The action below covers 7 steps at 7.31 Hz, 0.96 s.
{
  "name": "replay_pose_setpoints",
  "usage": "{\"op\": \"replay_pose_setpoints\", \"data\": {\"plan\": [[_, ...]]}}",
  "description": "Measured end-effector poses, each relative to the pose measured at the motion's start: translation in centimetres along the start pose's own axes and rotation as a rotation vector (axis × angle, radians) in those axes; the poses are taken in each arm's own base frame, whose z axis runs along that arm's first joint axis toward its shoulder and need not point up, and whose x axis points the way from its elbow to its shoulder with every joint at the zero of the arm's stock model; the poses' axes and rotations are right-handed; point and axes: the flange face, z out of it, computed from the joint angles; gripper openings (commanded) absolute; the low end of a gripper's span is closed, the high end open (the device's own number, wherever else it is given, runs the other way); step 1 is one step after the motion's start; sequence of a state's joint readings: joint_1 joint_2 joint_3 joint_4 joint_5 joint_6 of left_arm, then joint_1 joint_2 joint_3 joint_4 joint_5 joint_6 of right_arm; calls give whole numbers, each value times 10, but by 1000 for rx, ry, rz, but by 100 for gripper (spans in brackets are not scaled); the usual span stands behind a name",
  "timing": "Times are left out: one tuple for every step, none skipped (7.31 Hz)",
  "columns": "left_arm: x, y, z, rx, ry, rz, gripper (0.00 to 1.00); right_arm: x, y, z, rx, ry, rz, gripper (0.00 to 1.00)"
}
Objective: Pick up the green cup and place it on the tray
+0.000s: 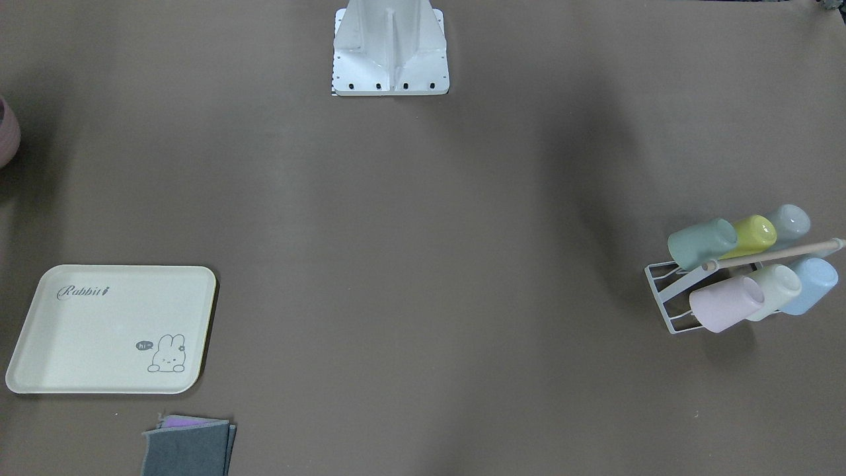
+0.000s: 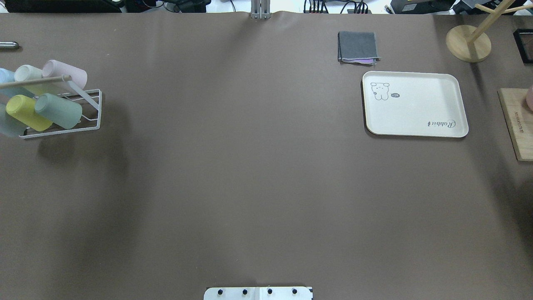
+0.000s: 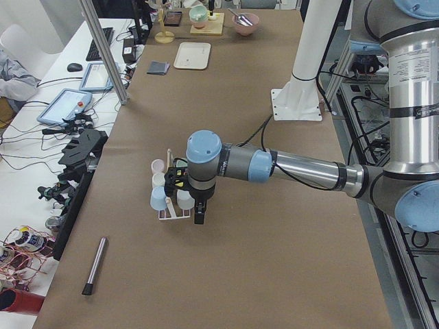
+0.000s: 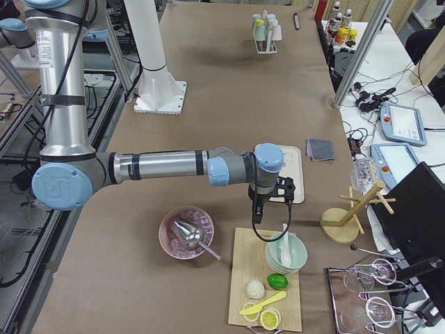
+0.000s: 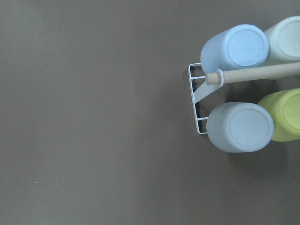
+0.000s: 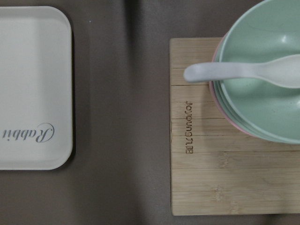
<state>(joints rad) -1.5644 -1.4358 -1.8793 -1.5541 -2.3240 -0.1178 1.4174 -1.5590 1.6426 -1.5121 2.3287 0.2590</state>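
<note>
As it leans on wire rack | green cup smooth | tray flat, rimmed

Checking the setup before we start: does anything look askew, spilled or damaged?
Nothing serious stands out. The green cup sits tilted on the white rack like the other cups there, and the tray lies flat and bare. Only the edge of a purple cloth peeks out from under the folded grey cloth.

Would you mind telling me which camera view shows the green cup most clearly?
The exterior front-facing view: the green cup lies tilted on the rack beside the yellow cup, unobstructed. The overhead shows it nearly as well; side views show it tiny or hidden; the wrist views miss it.
</note>
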Motion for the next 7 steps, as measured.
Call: {"op": "replay_pose_setpoints", "data": {"plan": [[-3, 0, 0, 1, -1, -1, 97, 0, 0, 2, -4, 0, -2, 100], [-6, 0, 0, 2, -1, 2, 97, 1, 1, 3, -5, -2, -5, 100], [-10, 1, -1, 2, -2, 7, 97, 1, 2, 4, -6, -4, -7, 100], [-8, 0, -4, 9, 0, -3, 97, 1, 2, 3, -4, -4, -8, 100], [-2, -3, -11, 25, 9, -40, 97, 1, 3, 3, -3, -5, -9, 100], [10, -8, -20, 46, 23, -88, 97, 2, 3, 4, -5, -5, -6, 100], [22, -11, -28, 63, 35, -122, 97, 4, 5, 5, -9, -5, -2, 100]]}}
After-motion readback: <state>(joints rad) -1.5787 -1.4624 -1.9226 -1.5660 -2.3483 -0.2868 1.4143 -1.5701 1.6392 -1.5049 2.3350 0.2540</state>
